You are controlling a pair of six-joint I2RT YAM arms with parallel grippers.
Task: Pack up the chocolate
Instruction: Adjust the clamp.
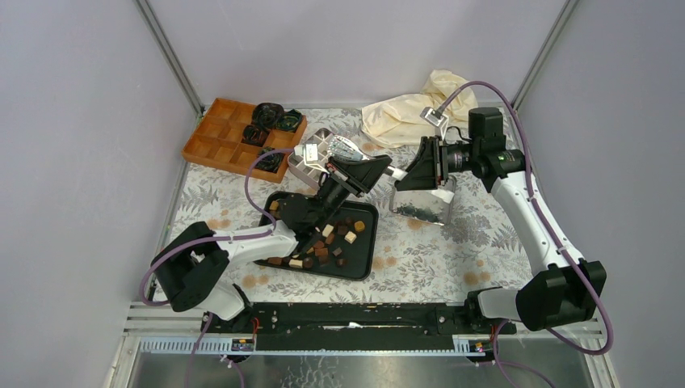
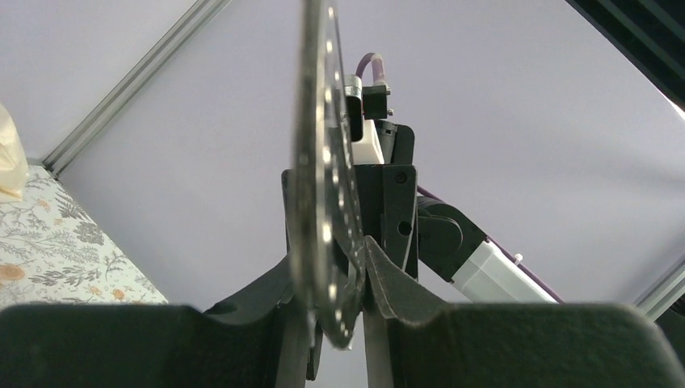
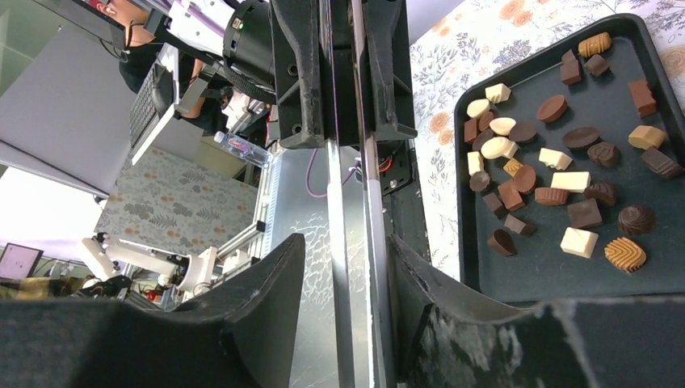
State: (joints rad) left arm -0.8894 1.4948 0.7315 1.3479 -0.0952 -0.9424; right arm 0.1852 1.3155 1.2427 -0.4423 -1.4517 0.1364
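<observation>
Many small dark, light brown and cream chocolates [image 1: 327,238] lie loose in a black tray [image 1: 361,260] mid-table. They also show in the right wrist view [image 3: 557,162]. My left gripper [image 1: 373,167] hovers above the tray's far edge, a silver utensil with a dotted head between its fingers. In the left wrist view the utensil's head stands edge-on between the jaws of the gripper [image 2: 331,259]. My right gripper [image 1: 422,174] faces it and is closing on the utensil's long silver handle [image 1: 424,206]. The handle runs between the fingers of that gripper [image 3: 343,242].
An orange wooden compartment box [image 1: 218,137] holding black-green paper cups [image 1: 271,121] stands at the back left. A silver compartment tray [image 1: 307,170] sits beside it. A cream cloth bag [image 1: 408,109] lies at the back right. The table has a floral cloth.
</observation>
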